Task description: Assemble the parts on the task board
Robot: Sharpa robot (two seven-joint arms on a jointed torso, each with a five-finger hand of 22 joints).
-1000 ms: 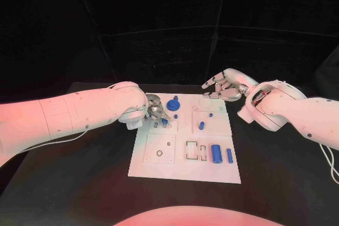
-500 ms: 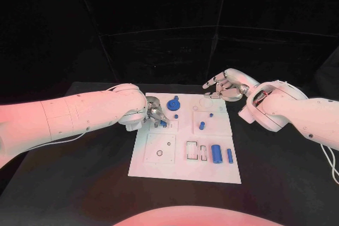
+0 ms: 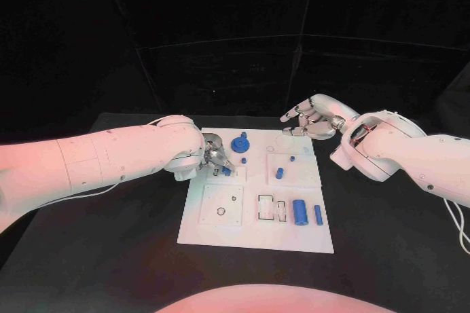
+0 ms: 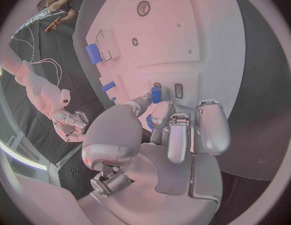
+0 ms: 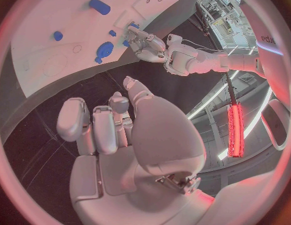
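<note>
The left hand [image 3: 215, 154] is low over the far left part of the board [image 3: 257, 228]. In the left wrist view its fingers [image 4: 180, 130] curl in, and the thumb and one finger pinch a small blue peg [image 4: 156, 93]. The peg stands right at a little slot in the board.

The right hand [image 3: 312, 118] hangs in the air over the far right corner of the board. Its fingers [image 5: 95, 125] bend in a bit but stay apart, and it holds nothing.

The white board lies in the middle of the black table [image 3: 108, 245]. A round blue gear [image 3: 241, 146] sits on the board just beside the left hand. Two short blue pegs [image 3: 279, 173] lie near the middle of the board. A fat blue tube [image 3: 299, 212] and a thin blue rod [image 3: 318, 215] lie side by side at the near right part of the board.
</note>
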